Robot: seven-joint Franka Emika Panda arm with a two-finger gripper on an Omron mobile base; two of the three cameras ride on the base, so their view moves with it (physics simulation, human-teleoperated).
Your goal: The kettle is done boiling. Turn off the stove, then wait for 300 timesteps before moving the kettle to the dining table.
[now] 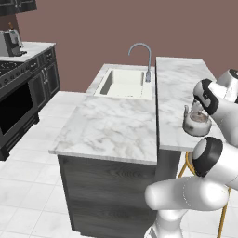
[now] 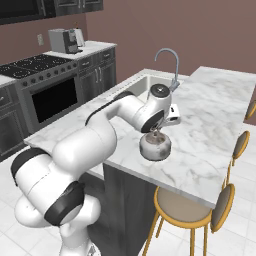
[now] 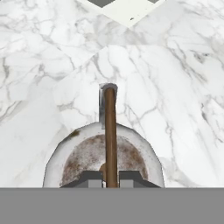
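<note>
Taken from left to right with the sink (image 1: 124, 83) as the landmark, the stove (image 1: 11, 69) is found well away to the sink's left, against the wall, with a coffee machine (image 1: 10, 42) on the counter beyond it. The faucet (image 1: 142, 58) rises at the sink's right rim. To the right of the sink runs the raised dining table (image 1: 179, 88), and on its near end, close to the edge that faces the sink, the kettle (image 1: 196, 122) is seen, its base at or just above the marble; whether it is fully set down cannot be told. Stools (image 2: 186, 212) are tucked under the table's far side.

The gripper (image 2: 156, 131) is placed directly above the kettle. In the hand view the thin brown handle (image 3: 110, 135) is seen running straight between the two fingertips (image 3: 89, 178), which are drawn narrow against it, so the handle is judged to be held. The handle's arch lies along the line of sight of the hand camera, with the kettle's body hanging straight below the hand. Any coming release is therefore judged to turn on a straight downward line.
</note>
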